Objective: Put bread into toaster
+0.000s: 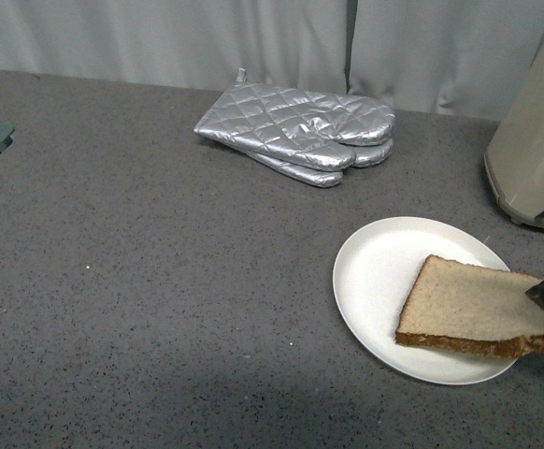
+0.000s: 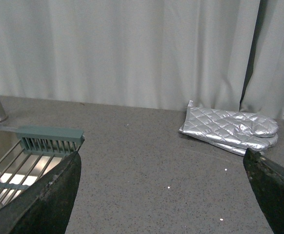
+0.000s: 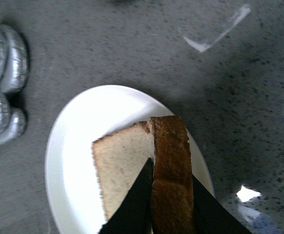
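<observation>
A: What is laid out, starting from the biggest?

B: A grey counter (image 1: 160, 299) is seen throughout. The toaster (image 1: 534, 150) is set beyond the plate (image 1: 370, 281) and to its right, cut off by the frame edge, so its slots are not shown. A pair of mitts (image 1: 300, 131) is stacked beyond the plate and to its left, well apart from it.

A: And the bread?

B: The bread (image 1: 468, 304) is found over the right half of the plate, tilted, with its crust edge turned toward the camera. Whether it is clear of the plate cannot be told.

A: How is it held?

B: It is pinched by the right gripper (image 3: 170, 170). In the right wrist view a dark finger is pressed to each face of the slice, with the crust between them. The left gripper (image 2: 162, 156) is spread wide with nothing in it, and is kept far to the left of the plate.

A: How much of the task is done?

B: The grasp appears made, so the first step is judged complete. The carry from the plate to the toaster, the turning of the slice to stand upright, the lowering into a slot and the release are all left.
</observation>
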